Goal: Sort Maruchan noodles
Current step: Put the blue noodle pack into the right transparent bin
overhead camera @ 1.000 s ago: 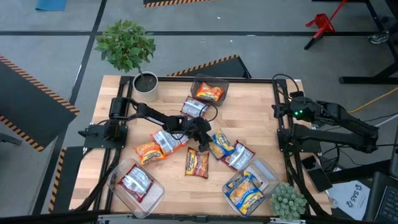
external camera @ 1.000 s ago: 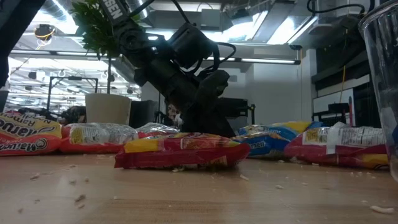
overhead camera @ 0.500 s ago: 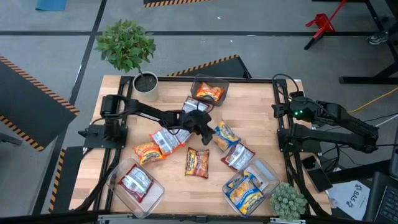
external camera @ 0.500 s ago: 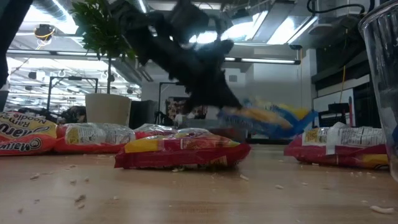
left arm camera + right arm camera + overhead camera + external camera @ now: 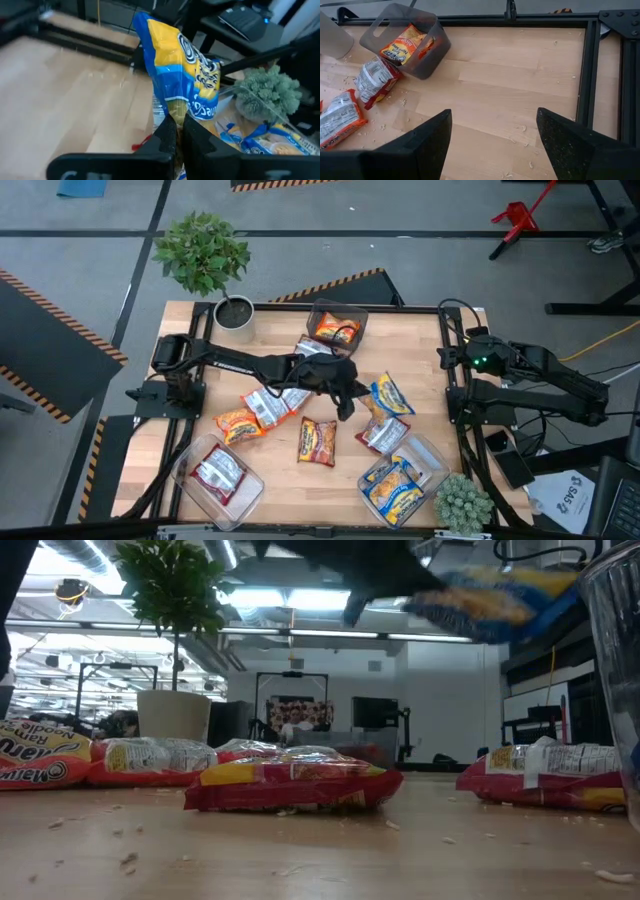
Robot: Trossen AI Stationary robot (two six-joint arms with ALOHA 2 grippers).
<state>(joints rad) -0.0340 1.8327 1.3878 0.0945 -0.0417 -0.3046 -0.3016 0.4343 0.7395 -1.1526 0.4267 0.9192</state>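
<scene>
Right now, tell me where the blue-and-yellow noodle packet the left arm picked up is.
In the high view, the blue-and-yellow packet hangs pinched in the left gripper, right of table centre, just above a silver-and-red packet.

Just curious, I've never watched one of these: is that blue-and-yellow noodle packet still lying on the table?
No, the blue-and-yellow packet hangs in the air, pinched in the left hand.

From table height, the raised blue-and-yellow crinkly noodle packet (image 5: 500, 598) is smeared with motion, its print unreadable. The dark left gripper (image 5: 375, 585) above it runs off frame. A clear plastic bin (image 5: 612, 660) is cropped beside that packet.
</scene>
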